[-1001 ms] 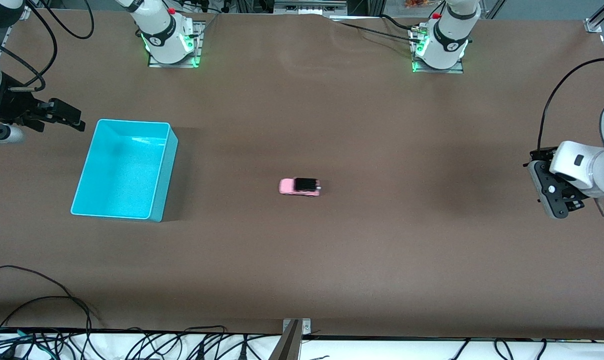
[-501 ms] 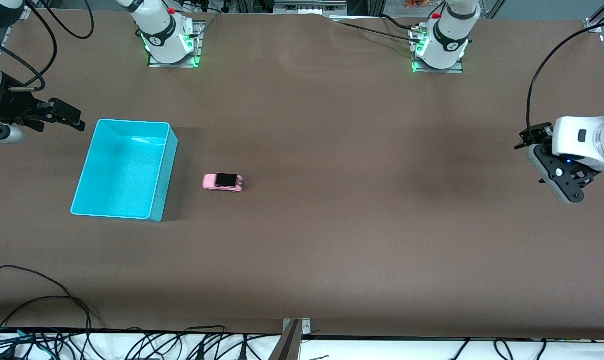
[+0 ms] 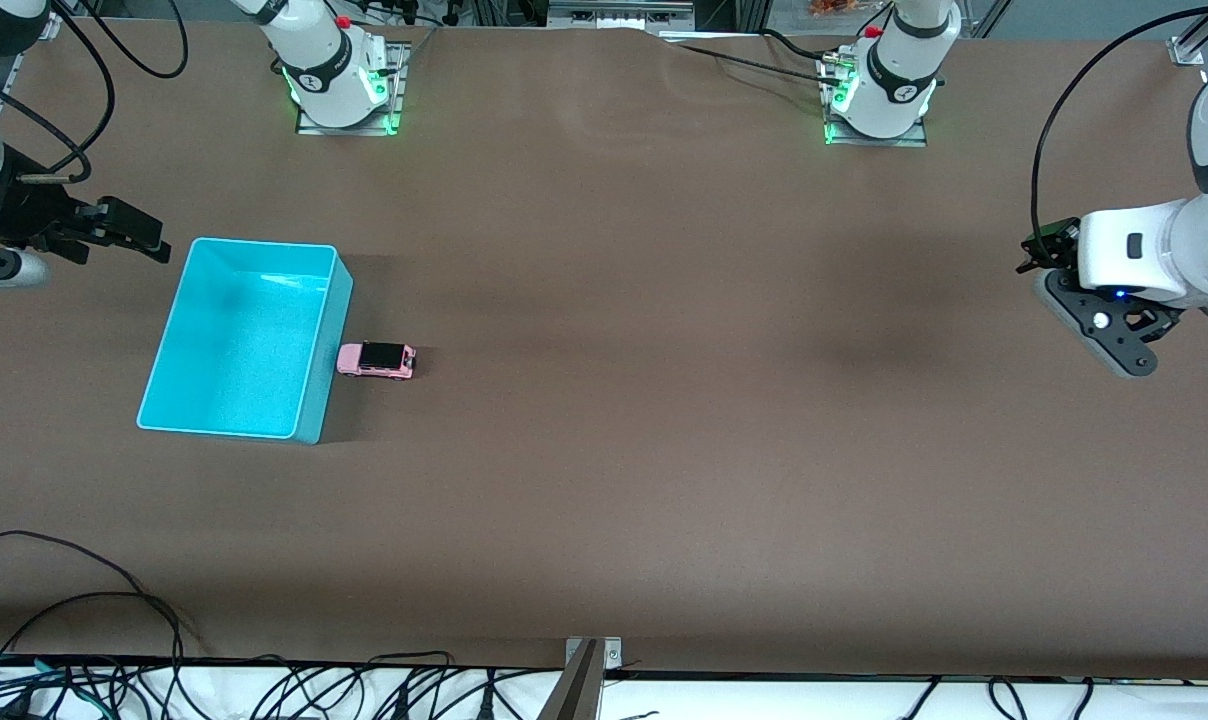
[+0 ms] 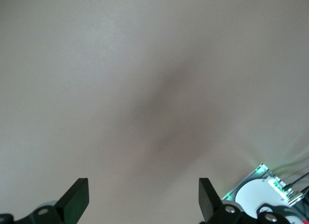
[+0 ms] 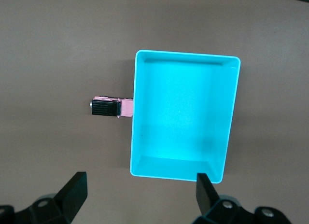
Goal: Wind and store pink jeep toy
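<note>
Front view showed pink jeep toy (image 3: pixel 376 359) touching turquoise bin (image 3: pixel 316 395) wall (outside it), toward table centre; right gripper (image 5: pixel 137 197) and left gripper (image 4: pixel 140 204) hung spread, so grasping risks nudging bin.

— What does your front view take in?
— You look down from high across the table (image 3: pixel 664 480), facing both bases.
— And your wrist views?
— Your right one looks straight down from well above at the bin (image 5: pixel 183 115) and jeep (image 5: pixel 112 108), which your front view shares (image 3: pixel 244 340) (image 3: pixel 377 359). Your left one looks down at bare table (image 4: pixel 145 64).
</note>
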Motion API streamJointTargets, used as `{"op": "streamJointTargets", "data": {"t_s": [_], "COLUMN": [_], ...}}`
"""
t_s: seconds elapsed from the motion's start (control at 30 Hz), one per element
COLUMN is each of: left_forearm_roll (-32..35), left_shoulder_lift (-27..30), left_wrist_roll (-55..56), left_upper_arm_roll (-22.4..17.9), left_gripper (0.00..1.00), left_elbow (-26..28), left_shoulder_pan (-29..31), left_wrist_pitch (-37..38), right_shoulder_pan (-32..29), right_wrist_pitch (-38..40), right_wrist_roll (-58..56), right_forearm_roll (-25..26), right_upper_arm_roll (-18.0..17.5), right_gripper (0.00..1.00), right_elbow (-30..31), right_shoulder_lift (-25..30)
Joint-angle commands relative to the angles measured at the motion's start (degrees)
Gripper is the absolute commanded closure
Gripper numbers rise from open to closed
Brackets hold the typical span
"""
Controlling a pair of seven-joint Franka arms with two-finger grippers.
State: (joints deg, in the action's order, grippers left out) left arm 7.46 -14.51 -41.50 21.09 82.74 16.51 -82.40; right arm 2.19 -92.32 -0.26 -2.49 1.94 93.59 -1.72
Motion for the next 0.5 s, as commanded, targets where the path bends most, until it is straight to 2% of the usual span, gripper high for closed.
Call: {"op": "streamJointTargets", "data": {"t_s": [0.0, 0.17, 0.33, 0.47], "left_forearm_roll": [-2.4, -2.4, -2.4, -2.4], "left_shoulder_lift": [3.3, 5.2, 9.8, 11.8], "left_wrist_roll": [7.9, 19.1, 27.5, 29.5], "left_upper_arm_roll": [-6.5, -6.6, -6.8, -10.1], "left_gripper": [0.0, 0.0, 0.0, 0.0], "left_elbow": [2.6, 4.6, 10.1, 12.0], "left_shoulder_pan": [-4.6, -4.8, -5.9, -9.8], "left_wrist_pitch": [-2.6, -4.8, -9.6, -10.9], "right_shoulder_pan": [0.8, 2.2, 4.7, 5.3], "right_wrist_pitch": [0.6, 0.0, -0.7, -2.4], "right_wrist_roll": [-0.6, -3.4, -14.8, -23.1], "right_forearm_roll": [-0.3, -1.3, -0.9, -1.0], "right_upper_arm_roll": [-0.4, -0.4, -0.4, -0.4], "right_gripper": [0.0, 0.0, 0.0, 0.0], "right_elbow": [-1.0, -1.1, -1.2, -1.2], "right_shoulder_lift": [-0.7, -1.9, -3.4, -4.8]}}
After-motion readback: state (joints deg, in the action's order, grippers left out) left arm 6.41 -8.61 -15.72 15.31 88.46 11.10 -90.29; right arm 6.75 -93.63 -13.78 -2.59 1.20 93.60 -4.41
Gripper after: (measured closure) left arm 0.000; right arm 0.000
